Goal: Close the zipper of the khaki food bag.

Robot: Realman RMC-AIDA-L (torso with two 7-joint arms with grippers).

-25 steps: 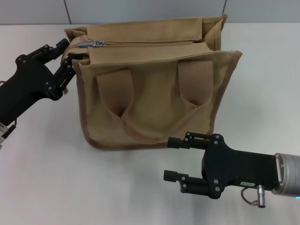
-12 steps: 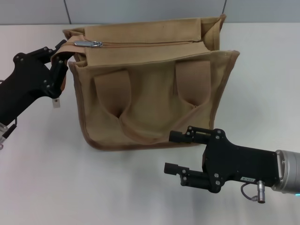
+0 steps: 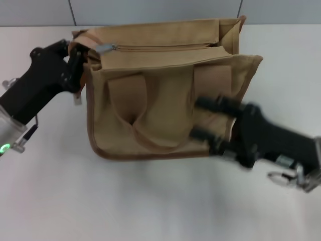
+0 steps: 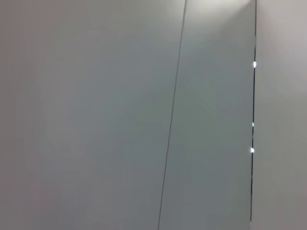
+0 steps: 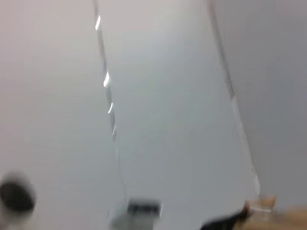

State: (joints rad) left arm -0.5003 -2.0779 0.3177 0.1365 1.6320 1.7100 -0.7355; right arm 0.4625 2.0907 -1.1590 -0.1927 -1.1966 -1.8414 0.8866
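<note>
The khaki food bag (image 3: 165, 95) stands on the white table (image 3: 55, 191) in the head view, its front with two strap patches and a looped handle facing me. The zipper (image 3: 165, 47) runs along the top panel, with the silver pull tab (image 3: 105, 48) at its left end. My left gripper (image 3: 74, 59) is at the bag's upper left corner, shut on the bag's end trim just left of the pull tab. My right gripper (image 3: 203, 118) is open, its two fingers spread in front of the bag's lower right face, blurred by motion. Both wrist views show no fingers.
A grey panelled wall (image 3: 150, 10) rises behind the table. A small tag (image 3: 76, 98) hangs under the left gripper. The left wrist view shows only grey wall panels (image 4: 96, 115). The right wrist view shows wall panels (image 5: 168, 96) and a tan sliver (image 5: 288, 213) at one corner.
My left gripper has closed on the bag's left end and shifted it slightly right. My right gripper has swung up and back from the table front to the bag's front face.
</note>
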